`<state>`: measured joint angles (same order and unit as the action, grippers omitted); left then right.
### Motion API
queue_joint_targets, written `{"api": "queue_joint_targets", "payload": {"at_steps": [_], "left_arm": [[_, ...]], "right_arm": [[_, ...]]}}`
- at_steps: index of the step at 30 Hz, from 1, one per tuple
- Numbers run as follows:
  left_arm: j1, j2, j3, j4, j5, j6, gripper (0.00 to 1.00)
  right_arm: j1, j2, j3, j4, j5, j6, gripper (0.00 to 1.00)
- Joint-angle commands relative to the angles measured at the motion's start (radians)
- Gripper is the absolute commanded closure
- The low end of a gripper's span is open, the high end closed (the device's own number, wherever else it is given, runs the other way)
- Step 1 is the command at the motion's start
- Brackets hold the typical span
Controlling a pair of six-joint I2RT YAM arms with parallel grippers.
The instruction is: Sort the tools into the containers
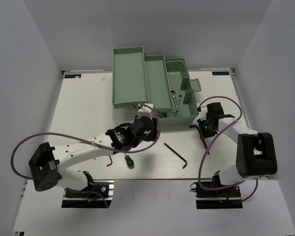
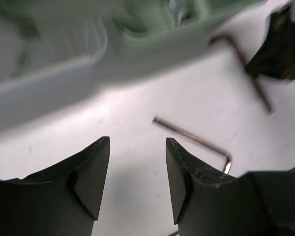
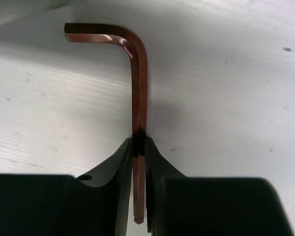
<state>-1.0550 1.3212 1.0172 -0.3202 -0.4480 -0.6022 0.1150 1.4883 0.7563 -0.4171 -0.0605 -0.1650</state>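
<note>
The pale green toolbox [image 1: 179, 105] stands open at the back, with its lid [image 1: 128, 73] and inner tray [image 1: 155, 81] swung left. Two silver wrenches [image 1: 176, 101] lie in its base. My right gripper [image 1: 204, 129] [image 3: 138, 143] is shut on a reddish-brown hex key [image 3: 137, 73] low over the table, right of the box. My left gripper [image 1: 146, 120] [image 2: 137, 142] is open and empty near the box's front. A second hex key [image 1: 175, 155] [image 2: 191, 140] lies ahead of it. A third hex key [image 1: 110, 161] and a green screwdriver [image 1: 129, 160] lie by the left arm. I see no second screwdriver.
The toolbox's front wall [image 2: 157, 42] is close in front of my left gripper. The right gripper [image 2: 282, 44] and its hex key [image 2: 246, 64] show at the top right of the left wrist view. Purple cables loop off both arms.
</note>
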Motion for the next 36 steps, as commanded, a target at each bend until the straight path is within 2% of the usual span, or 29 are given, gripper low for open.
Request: {"api": "queue_joint_targets", "payload": {"at_steps": [1, 3, 11, 16, 17, 23, 31, 36], "left_arm": [[-0.045, 0.001, -0.040, -0.013, 0.012, -0.073, 0.40], [-0.072, 0.070, -0.040, -0.003, 0.055, -0.096, 0.37], [-0.163, 0.331, 0.098, -0.003, 0.126, -0.151, 0.33], [-0.183, 0.375, 0.116, 0.023, 0.146, -0.195, 0.30], [-0.183, 0.391, 0.116, 0.023, 0.155, -0.196, 0.29], [-0.192, 0.480, 0.214, -0.003, 0.167, -0.261, 0.27], [-0.192, 0.566, 0.276, -0.003, 0.206, -0.445, 0.26], [-0.192, 0.587, 0.276, -0.025, 0.206, -0.504, 0.25]], "right_arm": [[-0.012, 0.041, -0.087, -0.035, 0.232, -0.031, 0.93], [-0.012, 0.027, -0.084, -0.054, 0.225, -0.024, 1.00], [-0.025, -0.126, -0.043, -0.167, 0.154, -0.018, 1.00], [-0.043, -0.194, 0.006, -0.253, 0.068, -0.047, 1.00], [-0.044, -0.223, 0.012, -0.270, 0.004, -0.057, 1.00], [-0.057, -0.286, 0.063, -0.321, -0.076, -0.076, 1.00], [-0.061, -0.365, 0.155, -0.425, -0.237, -0.111, 1.00], [-0.061, -0.395, 0.273, -0.454, -0.288, -0.139, 1.00]]}}
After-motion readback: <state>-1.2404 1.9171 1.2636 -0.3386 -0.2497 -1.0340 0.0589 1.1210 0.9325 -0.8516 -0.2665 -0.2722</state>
